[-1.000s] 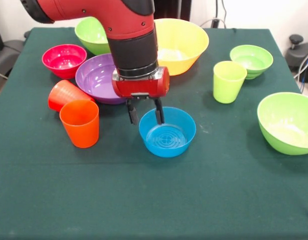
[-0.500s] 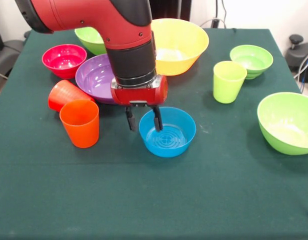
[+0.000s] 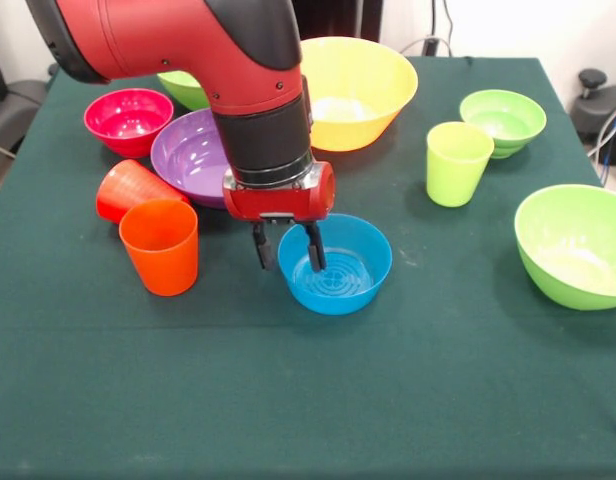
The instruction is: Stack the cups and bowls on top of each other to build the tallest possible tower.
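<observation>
My gripper (image 3: 288, 252) hangs open over the left rim of the blue bowl (image 3: 350, 268), one finger inside the bowl and the other outside it. To its left an orange cup (image 3: 160, 245) stands upright, with a red cup (image 3: 126, 187) tipped on its side behind it. A purple bowl (image 3: 188, 155) lies behind the gripper, partly hidden by the arm. The magenta bowl (image 3: 128, 120) is at the far left and the big yellow bowl (image 3: 360, 90) at the back. A lime green cup (image 3: 457, 162) stands upright on the right. No tower stands.
Three lime green bowls sit apart: one (image 3: 186, 92) mostly hidden behind the arm, a small one (image 3: 502, 121) at the back right, a large one (image 3: 573, 245) at the right edge. The dark green tablecloth (image 3: 308, 400) covers the table.
The gripper has come down a little, so its fingers now reach lower around the blue bowl's left rim. No cup or bowl has moved.
</observation>
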Tool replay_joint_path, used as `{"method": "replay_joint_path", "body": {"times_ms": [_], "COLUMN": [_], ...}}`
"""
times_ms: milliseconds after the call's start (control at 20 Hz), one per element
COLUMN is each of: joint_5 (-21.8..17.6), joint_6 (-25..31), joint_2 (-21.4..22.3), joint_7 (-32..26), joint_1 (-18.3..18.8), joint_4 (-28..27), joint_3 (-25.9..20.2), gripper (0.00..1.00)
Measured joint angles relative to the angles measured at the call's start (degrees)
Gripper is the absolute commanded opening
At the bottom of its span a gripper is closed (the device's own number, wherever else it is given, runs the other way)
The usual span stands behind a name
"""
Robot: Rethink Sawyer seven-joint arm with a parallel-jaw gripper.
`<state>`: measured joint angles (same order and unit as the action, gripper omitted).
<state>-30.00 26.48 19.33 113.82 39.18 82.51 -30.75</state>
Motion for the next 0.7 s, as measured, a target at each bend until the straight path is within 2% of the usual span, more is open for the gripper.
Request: {"method": "replay_joint_path", "body": {"times_ms": [700], "joint_5": [0.0], "joint_6": [0.0], "joint_2": [-1.3], "joint_7": [0.0], "joint_1": [0.0], "joint_4": [-1.5], "joint_3": [0.0], "gripper": [1.00]}}
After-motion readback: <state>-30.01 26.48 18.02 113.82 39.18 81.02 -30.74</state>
